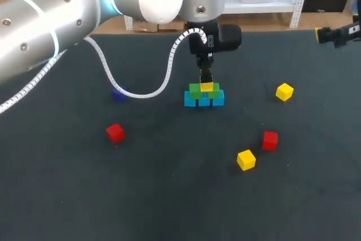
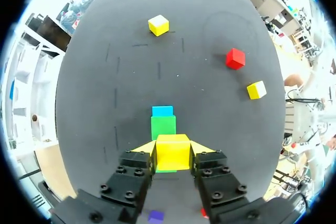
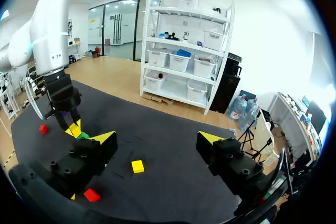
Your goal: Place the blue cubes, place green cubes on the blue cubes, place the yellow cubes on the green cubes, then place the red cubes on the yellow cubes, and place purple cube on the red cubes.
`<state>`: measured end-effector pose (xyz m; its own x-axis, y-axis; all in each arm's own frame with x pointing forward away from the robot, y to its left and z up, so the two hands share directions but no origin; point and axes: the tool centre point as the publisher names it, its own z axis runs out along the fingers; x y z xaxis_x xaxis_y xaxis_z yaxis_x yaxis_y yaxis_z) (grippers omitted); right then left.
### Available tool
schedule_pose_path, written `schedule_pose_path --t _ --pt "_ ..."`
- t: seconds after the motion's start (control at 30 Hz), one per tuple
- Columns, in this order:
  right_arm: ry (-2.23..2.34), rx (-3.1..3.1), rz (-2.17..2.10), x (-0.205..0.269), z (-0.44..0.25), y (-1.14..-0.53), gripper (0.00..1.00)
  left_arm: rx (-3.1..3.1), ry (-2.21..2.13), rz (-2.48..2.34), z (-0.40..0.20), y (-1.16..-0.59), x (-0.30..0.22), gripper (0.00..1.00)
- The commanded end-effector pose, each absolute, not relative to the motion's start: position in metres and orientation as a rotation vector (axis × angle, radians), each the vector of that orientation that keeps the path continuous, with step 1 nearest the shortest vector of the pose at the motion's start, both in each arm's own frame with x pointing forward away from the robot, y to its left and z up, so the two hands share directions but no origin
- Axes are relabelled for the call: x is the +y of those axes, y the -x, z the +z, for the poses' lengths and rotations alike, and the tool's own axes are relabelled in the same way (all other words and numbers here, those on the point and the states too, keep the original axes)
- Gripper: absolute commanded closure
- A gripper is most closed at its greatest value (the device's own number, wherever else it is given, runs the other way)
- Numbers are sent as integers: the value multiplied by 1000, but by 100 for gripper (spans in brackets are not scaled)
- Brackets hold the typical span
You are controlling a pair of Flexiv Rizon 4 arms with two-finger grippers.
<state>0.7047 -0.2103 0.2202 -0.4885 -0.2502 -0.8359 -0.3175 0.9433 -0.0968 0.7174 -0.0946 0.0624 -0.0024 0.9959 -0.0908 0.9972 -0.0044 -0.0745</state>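
Our left claw [image 2: 173, 153] pinches a yellow cube [image 2: 172, 151] by two flat sides atop the greens [image 1: 196, 91] toward 12 o'clock on the table [image 1: 169, 207], while our right claw [image 3: 156, 139] gapes empty; the cube looks light, rigid and smooth, so we judge a square, mid-face grip best.

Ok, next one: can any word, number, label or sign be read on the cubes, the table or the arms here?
No text is legible in any view.
Cubes: the faces that show are plain, on the yellow cube in the left gripper, on the green cubes and on the blue cubes.
Left gripper's housing: a small pale mark, too small to read.
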Motion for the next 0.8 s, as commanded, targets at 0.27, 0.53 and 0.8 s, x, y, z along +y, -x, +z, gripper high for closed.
schedule_pose_path --t 0.27,0.53,0.8 --pt "399 2063 100 -211 216 -706 0 2229 -2212 -191 61 -727 -100 100" --pt "399 2063 100 -211 216 -706 0 2253 -2198 -193 59 -729 -98 100" --pt "399 2063 100 -211 216 -706 0 2267 -2188 -199 57 -729 -96 100"
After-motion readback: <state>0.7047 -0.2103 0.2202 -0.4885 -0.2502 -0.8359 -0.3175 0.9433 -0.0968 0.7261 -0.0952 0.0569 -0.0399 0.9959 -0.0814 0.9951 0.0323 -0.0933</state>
